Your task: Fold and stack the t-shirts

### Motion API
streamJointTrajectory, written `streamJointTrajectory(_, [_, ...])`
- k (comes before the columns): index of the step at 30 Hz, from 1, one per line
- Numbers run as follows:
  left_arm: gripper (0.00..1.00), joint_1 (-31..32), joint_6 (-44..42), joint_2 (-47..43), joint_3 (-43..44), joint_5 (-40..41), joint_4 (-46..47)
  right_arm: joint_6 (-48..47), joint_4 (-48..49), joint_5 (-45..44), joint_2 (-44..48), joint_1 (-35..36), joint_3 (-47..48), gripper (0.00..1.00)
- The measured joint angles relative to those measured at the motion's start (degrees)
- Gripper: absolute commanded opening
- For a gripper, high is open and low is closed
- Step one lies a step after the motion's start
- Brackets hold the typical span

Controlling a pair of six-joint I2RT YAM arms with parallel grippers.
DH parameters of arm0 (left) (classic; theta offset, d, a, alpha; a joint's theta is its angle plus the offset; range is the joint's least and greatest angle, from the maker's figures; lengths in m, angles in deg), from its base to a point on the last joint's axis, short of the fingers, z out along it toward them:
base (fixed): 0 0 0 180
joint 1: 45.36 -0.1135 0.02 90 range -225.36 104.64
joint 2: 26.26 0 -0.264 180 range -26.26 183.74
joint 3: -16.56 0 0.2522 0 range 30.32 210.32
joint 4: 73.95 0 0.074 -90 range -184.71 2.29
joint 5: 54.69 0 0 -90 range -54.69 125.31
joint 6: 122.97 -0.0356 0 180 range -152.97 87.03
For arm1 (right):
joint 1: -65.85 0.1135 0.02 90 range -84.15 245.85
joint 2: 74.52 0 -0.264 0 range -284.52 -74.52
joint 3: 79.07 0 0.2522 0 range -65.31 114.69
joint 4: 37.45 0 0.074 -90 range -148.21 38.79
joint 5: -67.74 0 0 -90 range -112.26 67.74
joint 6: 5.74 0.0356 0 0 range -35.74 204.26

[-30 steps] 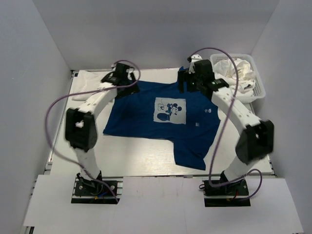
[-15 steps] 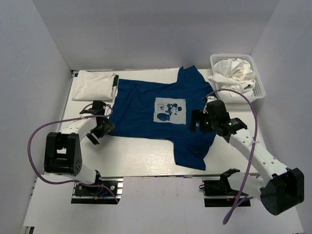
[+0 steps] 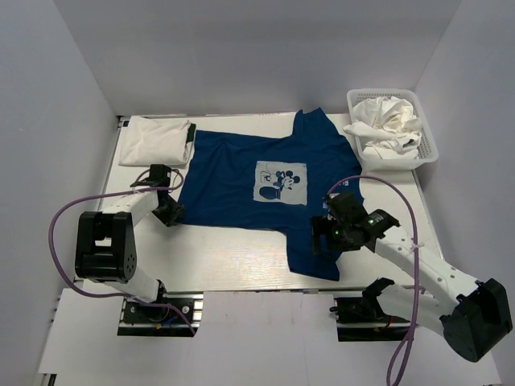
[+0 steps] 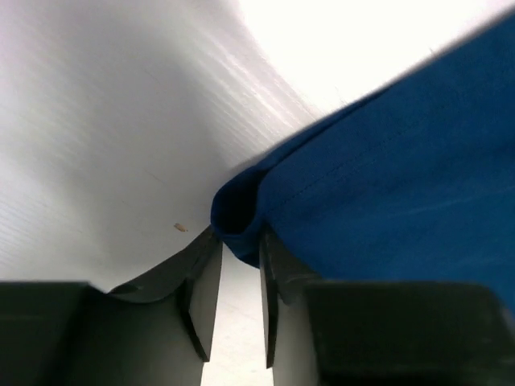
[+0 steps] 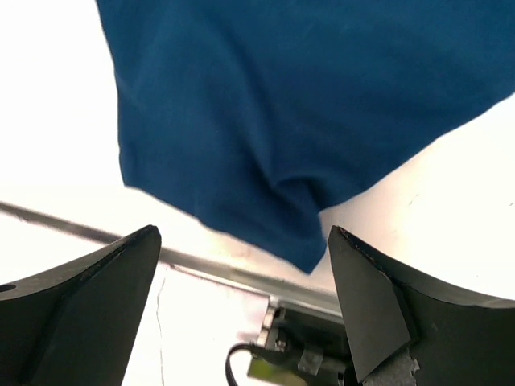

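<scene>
Pinching a bunched fold at the left edge of the royal-blue t-shirt [image 3: 225, 181], spread print-up across the white table [image 3: 233, 249], with the left gripper [image 3: 169, 211] closed to a narrow slit on the cloth. Holding the right gripper [image 3: 324, 235], jaws wide apart and grasping nothing, above the shirt's near-right flap. Showing also a folded white t-shirt [image 3: 154, 141] at the far-left corner and crumpled white t-shirts [image 3: 386, 121] in the lattice basket [image 3: 434, 154] at far right.

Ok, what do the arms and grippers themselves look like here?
The left arm and right arm share white links, boxy black joint housings and black base plates; a loose purple cable trails each. The left gripper and right gripper are black, each with two flat, blunt fingers.
</scene>
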Motion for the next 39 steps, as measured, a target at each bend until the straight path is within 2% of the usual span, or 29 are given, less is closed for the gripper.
streamJointTrajectory(2, [0.26, -0.1, -0.2, 0.0, -0.4, 0.0, 0.2, 0.5, -1.3, 0.2, -0.2, 2.8, -0.2, 0.9])
streamJointTrajectory(8, [0.12, -0.6, 0.2, 0.0, -0.5, 0.0, 0.1, 1.4, -2.6, -0.3, -2.7, 12.8, -1.4, 0.9])
streamJointTrajectory(10, [0.08, -0.7, 0.3, 0.0, -0.5, 0.0, -0.1, 1.1, -1.9, -1.3, -4.2, 16.3, -1.4, 0.87])
streamJointTrajectory(11, [0.03, -0.7, 0.3, 0.0, -0.5, 0.0, -0.1, 0.8, -1.2, -1.8, -5.3, 17.9, -1.3, 0.87])
streamJointTrajectory(15, [0.0, -0.7, 0.3, 0.0, -0.5, 0.1, -0.3, 0.1, 1.8, -3.8, -11.2, 21.8, -1.5, 0.82])
streamJointTrajectory(18, [0.0, -0.7, 0.3, 0.0, -0.3, 0.3, -0.6, 0.6, 3.5, -5.8, -14.2, 22.7, -2.0, 0.68])
streamJointTrajectory(19, [0.0, -0.7, 0.2, 0.0, -0.2, 0.3, -0.7, 0.9, 4.2, -6.1, -14.9, 22.8, -2.4, 0.51])
streamJointTrajectory(22, [0.0, -0.7, -0.1, 0.0, 0.1, 0.3, -0.7, 1.8, 5.6, -6.6, -15.5, 23.0, -4.4, 0.23])
streamJointTrajectory(23, [0.0, -0.7, -0.1, 0.0, 0.1, 0.3, -0.7, 2.0, 5.5, -6.8, -15.3, 23.0, -4.6, 0.2])
streamJointTrajectory(24, [0.0, -0.7, -0.2, 0.0, 0.2, 0.3, -0.7, 2.4, 5.5, -6.7, -15.1, 23.1, -4.6, 0.11])
streamJointTrajectory(25, [0.0, -0.7, -0.2, 0.0, 0.2, 0.3, -0.7, 2.5, 5.4, -6.3, -14.9, 23.2, -4.6, 0.0])
streamJointTrajectory(30, [0.0, -0.7, -0.3, -0.4, 0.2, 0.2, -0.9, 3.0, 2.1, -1.4, -12.6, 24.2, -4.0, 0.0])
streamJointTrajectory(36, [0.0, -0.7, -0.2, -3.9, 0.2, 0.2, -2.4, 1.7, -2.3, 13.0, -5.8, 26.4, 0.5, 0.0])
streamJointTrajectory(39, [0.0, -0.7, 0.0, -5.4, 0.0, 0.3, -3.5, 1.6, -4.0, 17.3, -4.5, 28.2, 0.4, 0.0])
